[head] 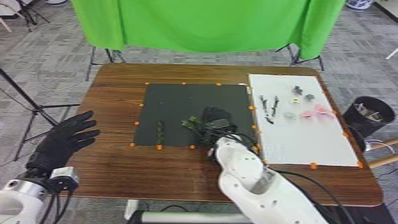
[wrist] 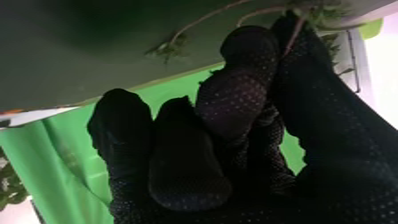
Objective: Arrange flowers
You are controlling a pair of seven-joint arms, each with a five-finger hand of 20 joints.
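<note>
Sprig of leafy green (head: 193, 124) is pinched by the robot's right hand (head: 216, 115) at the right-hand part of a dark mat (head: 173, 100), the leaves turned toward the mat's middle. Seen from the right wrist, the thumb (wrist: 306, 62) and a fingertip (wrist: 249, 45) of the right hand close on a thin reddish stem, the other fingers folded beside them. Whether the glove touches the mat cannot be told. Left of the mat, the robot's left hand (head: 64, 139) holds nothing, its fingers spread apart. A straight green stem (head: 160, 133) lies on the mat's near left part, pointing away from the robot. Right of the mat, a white sheet (head: 320, 145) on the brown wooden table (head: 160, 172) bears dark twigs (head: 269, 107), grey-green pieces (head: 298, 90), a pale bloom (head: 290, 116) and pink flowers (head: 318, 112), the last farthest from the mat. Orange markers (head: 137, 123) dot the mat's surroundings. A black bin (head: 366, 120) stands right of the mat, past the table's edge; a green cloth (head: 204, 25) hangs beyond the mat's far side.
</note>
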